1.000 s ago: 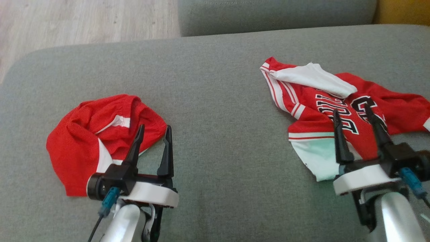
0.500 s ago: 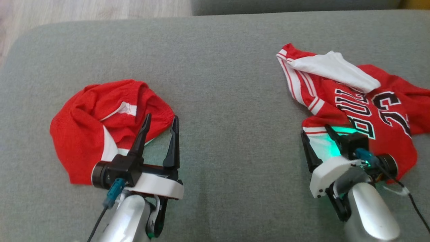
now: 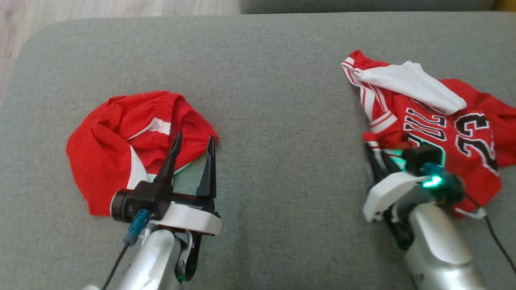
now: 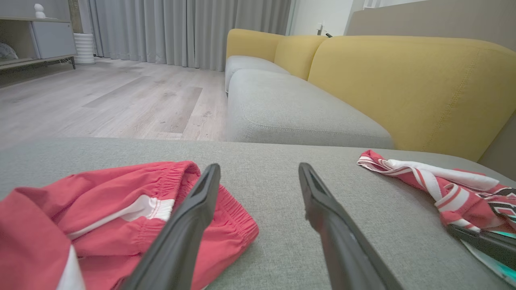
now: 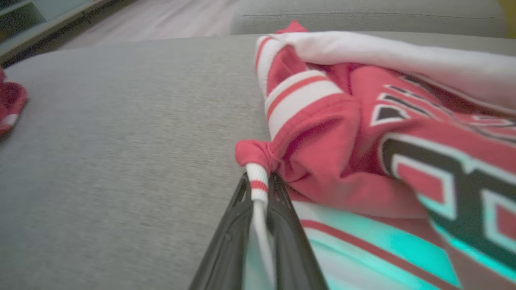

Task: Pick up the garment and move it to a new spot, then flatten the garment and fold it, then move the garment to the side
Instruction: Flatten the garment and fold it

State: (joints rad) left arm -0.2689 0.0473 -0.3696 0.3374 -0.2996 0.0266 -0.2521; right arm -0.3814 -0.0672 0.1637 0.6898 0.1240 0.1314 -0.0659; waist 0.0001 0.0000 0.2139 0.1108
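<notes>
Jersey (image 5: 322, 133) — hem inside right tool (image 5: 260, 182)

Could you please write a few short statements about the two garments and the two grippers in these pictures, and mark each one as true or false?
1. The right gripper is shut on an edge of the jersey. True.
2. The left gripper is holding the shorts. False: it is open and holds nothing.
3. The jersey shows the number 23. True.
4. The shorts lie on top of the jersey. False: they lie well apart on the grey cushion, the shorts on the robot's left and the jersey on its right.
</notes>
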